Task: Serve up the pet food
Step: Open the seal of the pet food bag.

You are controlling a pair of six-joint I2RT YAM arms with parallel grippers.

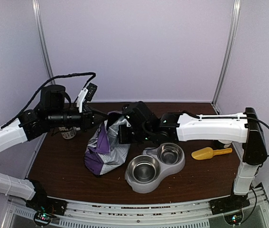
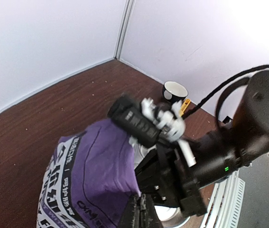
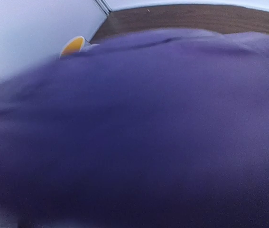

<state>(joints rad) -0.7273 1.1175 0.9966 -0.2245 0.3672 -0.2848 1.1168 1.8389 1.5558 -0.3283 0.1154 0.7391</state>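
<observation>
– Bag (image 3: pixel 134 133) film fills our right wrist view, purple and blurred, pressed right up against the lens.

– And from above?

– We see the bag standing crumpled on the table (image 1: pixel 63 166), its top stretched between our two arms. Our left gripper (image 1: pixel 104 116) is clenched on the bag's top left edge. Our left wrist view shows its dark fingers (image 2: pixel 133 216) pinched together on the purple film.

– Our right gripper?

– Our right gripper (image 1: pixel 124 129) is clenched too, at the bag's top right edge. It grasps the film there as far as we can judge, though its fingertips are hidden in its own view.

– Where is the kibble?

– We cannot see it. None of our views looks into the bag; only a strip of silver lining shows at its top.

– What lies around the bag?

– Our double bowl (image 1: pixel 141 188) sits just right of the bag, on the side nearer our bases, close to its foot. Our yellow scoop (image 1: pixel 210 153) lies well right of the bag, beyond the bowl. Our cup (image 1: pixel 69 133) stands left of the bag, half hidden behind our left arm.
</observation>
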